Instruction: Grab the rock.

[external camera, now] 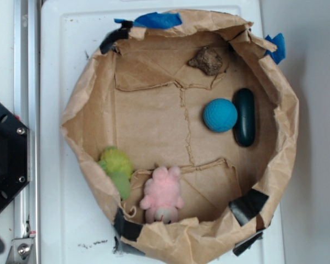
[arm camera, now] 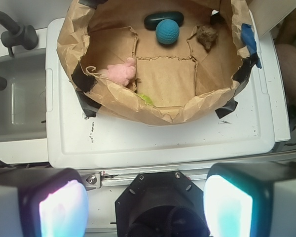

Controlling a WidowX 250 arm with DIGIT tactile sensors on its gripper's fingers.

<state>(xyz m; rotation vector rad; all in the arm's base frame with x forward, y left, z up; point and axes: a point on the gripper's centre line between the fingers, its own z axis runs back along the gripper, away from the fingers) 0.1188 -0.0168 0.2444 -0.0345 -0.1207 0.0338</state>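
My gripper: seen only in the wrist view, fingers spread wide, nothing between them; I hang back over the black base, outside the paper bowl and well apart from everything in it.
Rock: lumpy brown-grey stone on the paper floor, close under the bowl's wall on the side with the blue tape; in the wrist view it sits at, near the far right of the bowl.
Blue ball: round, just beside the rock's side of the bowl but apart from it, touching or nearly touching the green oblong.
Dark-green oblong object: smooth, lying along the bowl's wall, right against the ball.
Pink plush toy: at the wall opposite the rock, well apart from it.
Yellow-green toy: beside the pink one, against the same stretch of wall.
Paper bowl: crumpled brown paper, rim patched with black and blue tape, standing on the white lid.
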